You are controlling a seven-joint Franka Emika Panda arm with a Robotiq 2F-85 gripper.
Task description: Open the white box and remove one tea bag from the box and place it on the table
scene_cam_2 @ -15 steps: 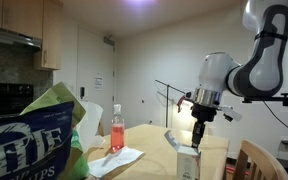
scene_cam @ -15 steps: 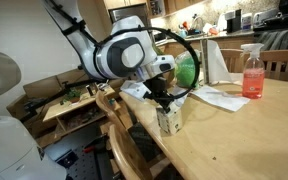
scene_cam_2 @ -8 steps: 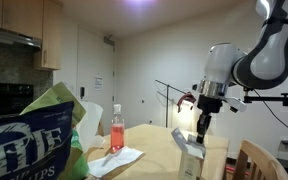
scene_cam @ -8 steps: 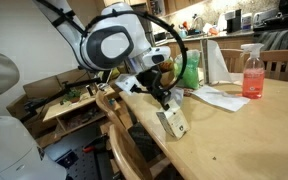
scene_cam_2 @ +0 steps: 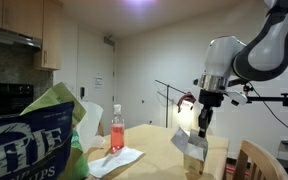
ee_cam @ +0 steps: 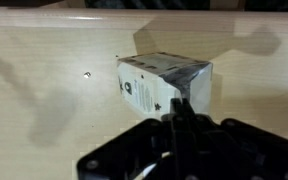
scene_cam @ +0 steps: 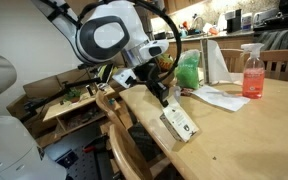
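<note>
Tightly closed pincer [scene_cam: 168,100] gripping the thin top edge of the tipped white box [scene_cam: 180,124] by the near edge of the table [scene_cam: 246,140], likely to lift it.

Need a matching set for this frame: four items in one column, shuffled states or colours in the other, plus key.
1. white box
2. spray bottle
3. pincer
4. paper sheets

A. shut
B. spread flat next to the bottle
C. holds pink liquid
D. tipped off upright, near the edge of the table

Pairs: 1-D, 2-C, 3-A, 4-B
</note>
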